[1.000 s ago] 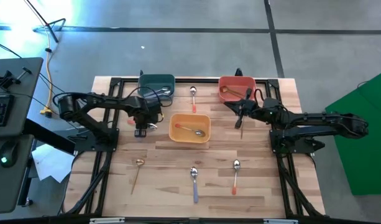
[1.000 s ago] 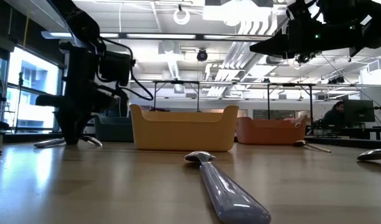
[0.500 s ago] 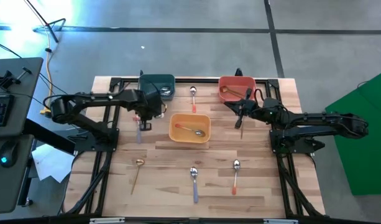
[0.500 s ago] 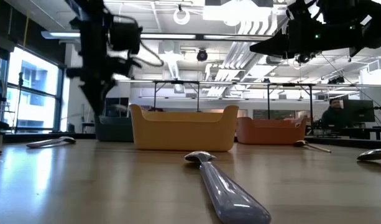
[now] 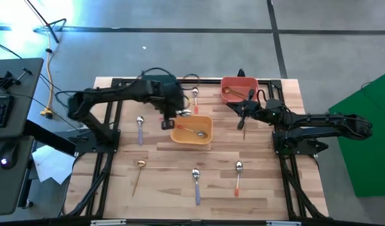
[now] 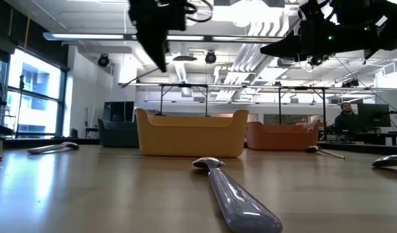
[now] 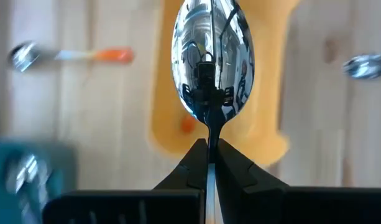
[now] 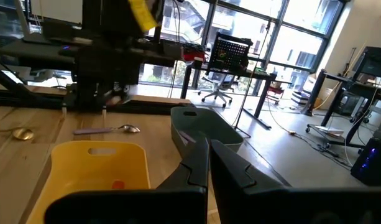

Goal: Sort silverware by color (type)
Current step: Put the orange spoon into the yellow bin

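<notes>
Three bins at upper centre: teal bin [image 5: 156, 81], yellow bin [image 5: 191, 129], red bin [image 5: 238, 88]. Six spoons lie loose on the counter [image 5: 173, 182]. Left hand [image 5: 169, 120], beside the yellow bin's left rim, clenches a spoon [image 7: 210, 62] by its neck. Right hand [image 5: 243, 120] hovers right of the yellow bin, fingers closed, empty.

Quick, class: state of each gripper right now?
Left gripper: shut on a spoon, above the yellow bin.
Right gripper: shut, holding nothing visible, near the red bin.
</notes>
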